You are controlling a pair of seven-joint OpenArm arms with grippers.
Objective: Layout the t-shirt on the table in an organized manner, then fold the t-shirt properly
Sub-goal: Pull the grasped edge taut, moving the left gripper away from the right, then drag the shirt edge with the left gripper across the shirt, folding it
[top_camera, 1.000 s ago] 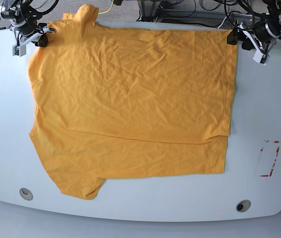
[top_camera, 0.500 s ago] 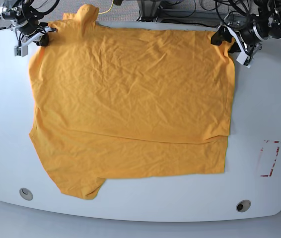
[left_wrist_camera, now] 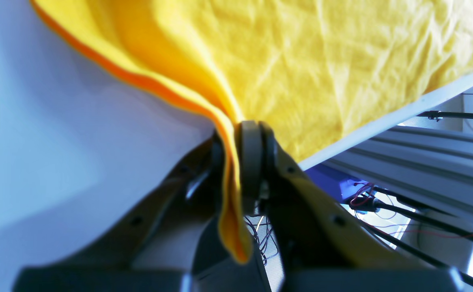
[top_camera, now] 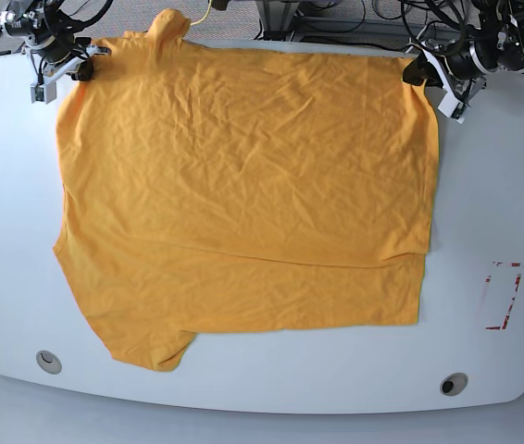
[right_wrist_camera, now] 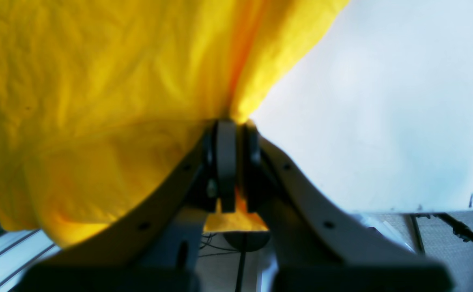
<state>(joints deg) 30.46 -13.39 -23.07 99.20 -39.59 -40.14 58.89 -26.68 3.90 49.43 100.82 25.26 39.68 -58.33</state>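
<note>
T-shirt spread flat over most of the table, wrinkled, one layer doubled over another: a fold edge runs across the lower third, with the under layer showing below it. Far edge lies along the table's back rim; a sleeve pokes past that rim at the back. Another sleeve sits at the near corner beside a grey grommet. Bare white margin along the near edge and a wide open strip on the side with the red tape outline (second grommet below it). The opposite side has only a narrow strip free.

Left gripper at the far corner of the cloth: jaws pressed together on the hem, fabric squeezed between them and trailing out behind the fingers in the wrist view.

Right gripper at the other far corner: jaws likewise clamped, cloth bunching up from the fingertips.
</note>
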